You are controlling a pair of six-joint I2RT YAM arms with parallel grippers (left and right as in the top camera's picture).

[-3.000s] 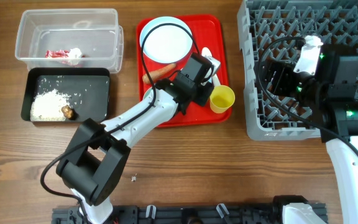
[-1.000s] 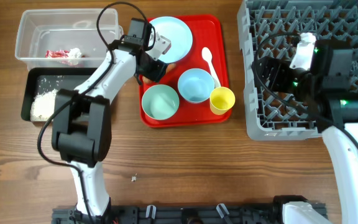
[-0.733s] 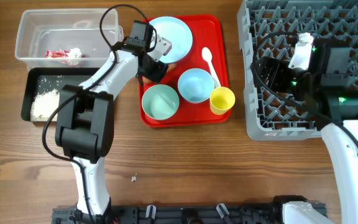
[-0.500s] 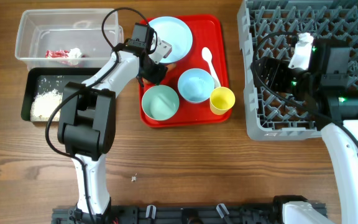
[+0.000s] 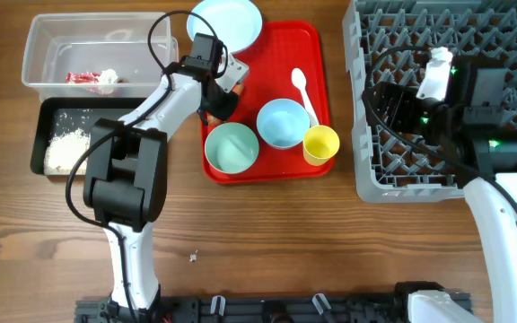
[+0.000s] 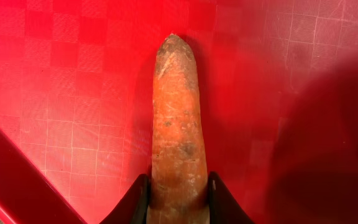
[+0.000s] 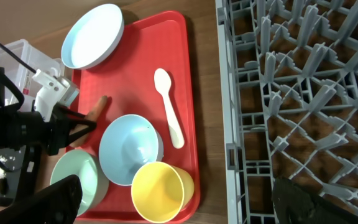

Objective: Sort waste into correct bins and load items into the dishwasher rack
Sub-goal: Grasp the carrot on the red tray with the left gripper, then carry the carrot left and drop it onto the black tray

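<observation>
My left gripper [image 5: 220, 92] is shut on the middle of the orange carrot piece [image 6: 178, 118], which lies flat on the red serving tray [image 5: 276, 54]; the jaws [image 6: 178, 200] press it on both sides. The pale-blue plate [image 5: 226, 20] overhangs the tray's far-left corner. A teal bowl [image 5: 232, 146], a pale-blue bowl [image 5: 283, 123], a yellow cup [image 5: 320, 144] and a white spoon [image 5: 302, 87] sit on the tray. My right gripper [image 5: 395, 109] is open and empty over the grey dishwasher rack [image 5: 510, 36]. The wrapper [image 5: 92, 78] lies in the clear tub [image 5: 52, 36].
The black tray [image 5: 106, 112] holds white rice crumbs [image 5: 65, 144]; the left arm covers its right part and the brown lump is hidden. In the right wrist view the carrot [image 7: 96, 107], spoon [image 7: 168, 115] and cup [image 7: 160, 191] lie left of the rack's wall [image 7: 229, 155].
The plate has slid further out over the tray's far-left corner. The left gripper has shifted slightly onto the carrot. The right arm has barely moved.
</observation>
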